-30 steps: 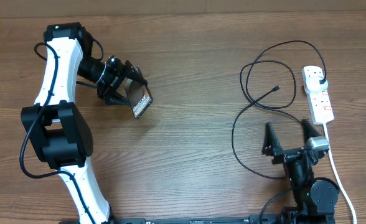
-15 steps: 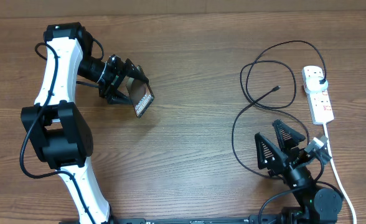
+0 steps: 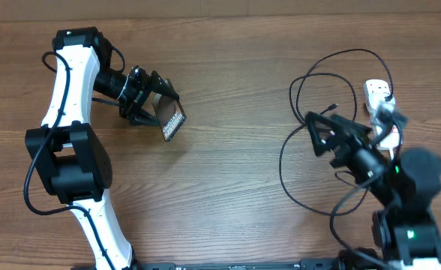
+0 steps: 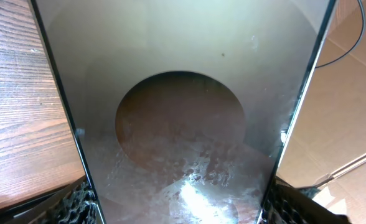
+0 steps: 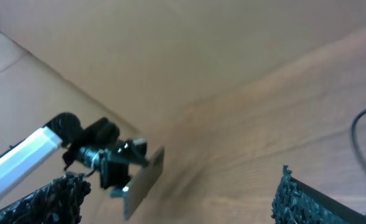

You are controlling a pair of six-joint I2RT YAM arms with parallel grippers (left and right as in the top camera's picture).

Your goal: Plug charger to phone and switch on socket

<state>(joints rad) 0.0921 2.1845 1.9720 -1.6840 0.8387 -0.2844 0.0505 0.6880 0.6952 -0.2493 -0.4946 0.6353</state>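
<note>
Grey-brown phone [image 3: 172,121] sits pinched in the left gripper [image 3: 159,105], tilted over the table's [image 3: 228,187] left, its ends cut off in the wrist view. Right gripper [image 3: 319,133], spread and empty above the charger [image 3: 292,96] loops, has its arm hiding part of the socket [image 3: 376,90].

The phone [image 3: 173,121] sat at the table's [image 3: 228,172] left, between the left gripper's [image 3: 160,109] fingers. Well apart, at the right, lay the charger's [image 3: 281,163] loops under the right gripper [image 3: 322,129], with the socket [image 3: 376,91] just right of them.

Robotics lab: wood-grain table [image 3: 220,187] with mounted robot arm [image 3: 70,90].
</note>
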